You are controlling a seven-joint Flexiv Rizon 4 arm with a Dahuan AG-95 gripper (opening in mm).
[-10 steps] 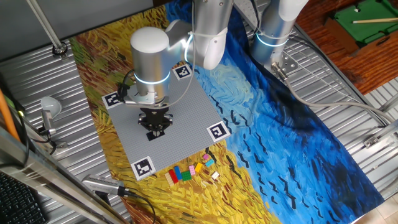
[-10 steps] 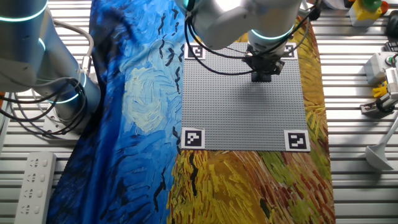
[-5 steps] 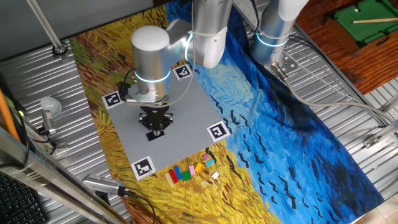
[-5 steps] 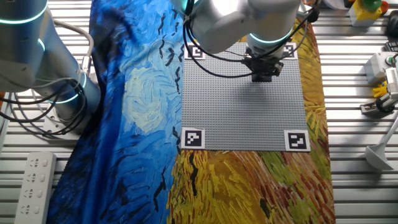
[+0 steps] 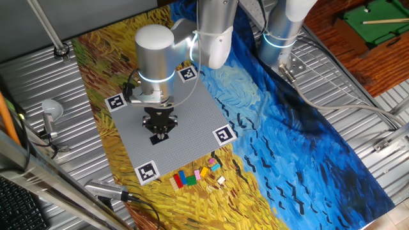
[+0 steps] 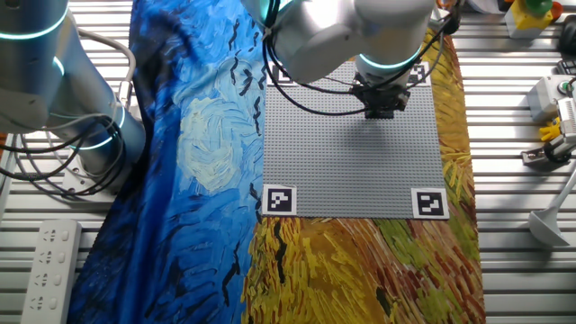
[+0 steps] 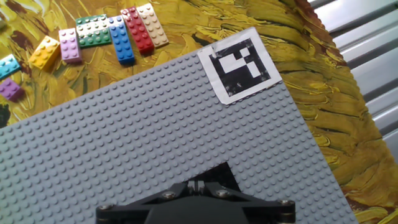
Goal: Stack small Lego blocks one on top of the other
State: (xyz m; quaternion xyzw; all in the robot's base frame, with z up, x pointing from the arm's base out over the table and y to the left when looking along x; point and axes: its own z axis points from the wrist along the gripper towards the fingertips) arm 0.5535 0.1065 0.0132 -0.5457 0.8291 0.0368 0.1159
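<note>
Your black two-finger pincer (image 5: 158, 131) hangs low over the large grey studded baseplate (image 5: 192, 124), a flat black rectangular plastic brick (image 7: 208, 172) showing just beyond its tips in the hand view; you cannot tell from these frames whether the fingers are clamped on it or merely above it. The small coloured plastic Lego bricks (image 7: 118, 34) — red, blue, green, pink, yellow, tan — lie loose on the yellow painted cloth (image 7: 323, 118) covering the surface, just off the baseplate's edge, near a black-and-white square marker (image 7: 241, 66).

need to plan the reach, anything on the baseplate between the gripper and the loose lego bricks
Nothing visible does. Between the gripper and the small Lego blocks lies only bare grey baseplate; the square marker sits off to one side.
</note>
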